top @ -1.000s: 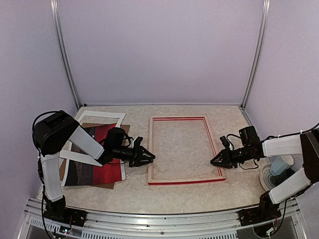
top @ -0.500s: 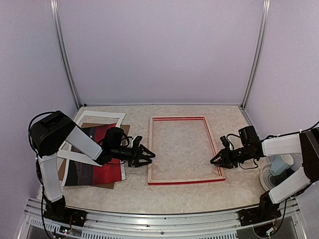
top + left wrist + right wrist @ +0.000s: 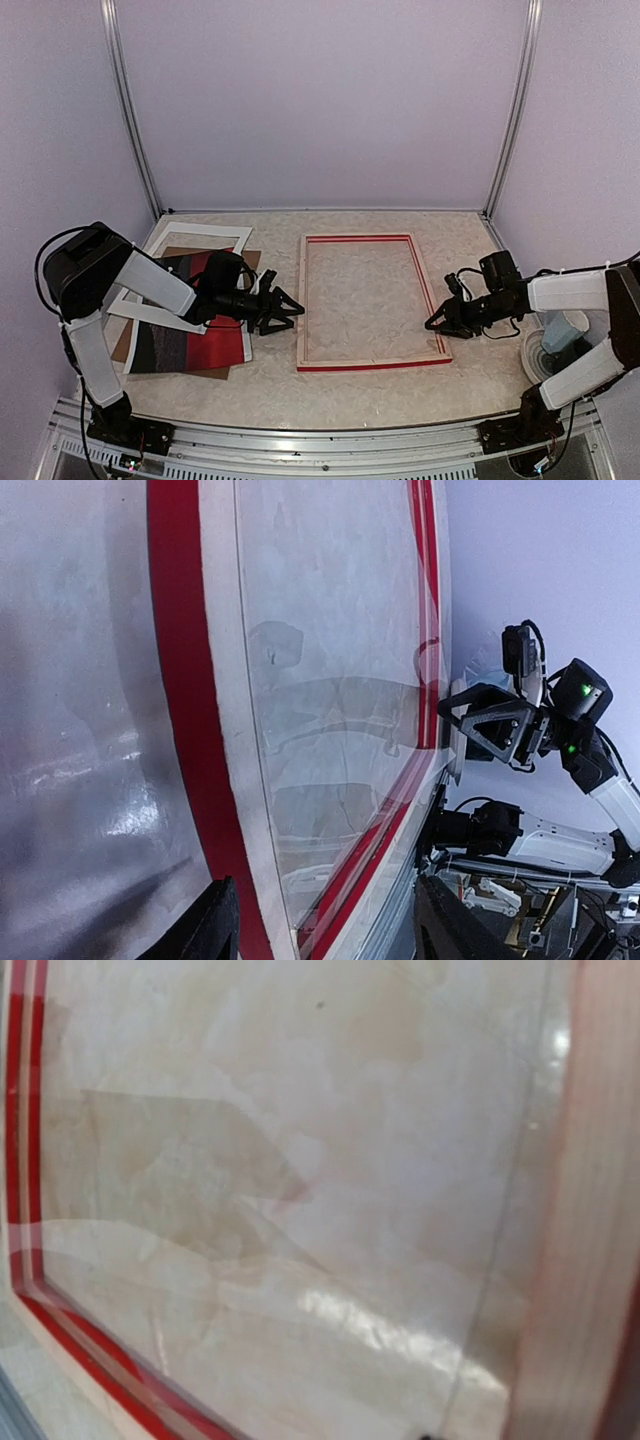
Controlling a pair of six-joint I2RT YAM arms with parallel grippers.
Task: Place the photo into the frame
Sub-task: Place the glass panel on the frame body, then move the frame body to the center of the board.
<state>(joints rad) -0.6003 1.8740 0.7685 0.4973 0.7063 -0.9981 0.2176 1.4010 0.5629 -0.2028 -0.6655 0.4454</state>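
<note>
Pale tabletop [image 3: 270, 385]: frame [image 3: 370, 366] empty at centre; photo [image 3: 200, 350] near left edge, unpicked; left end effector [image 3: 285, 312] and right end effector [image 3: 435, 320] both open, empty; next, left should grasp photo

The frame [image 3: 372, 365] lies flat on the table [image 3: 400, 392], the photo [image 3: 195, 345] just left of it.

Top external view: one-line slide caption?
Left gripper and right gripper flank the red frame lying flat on the table; the photo lies in the stack at left.
</note>
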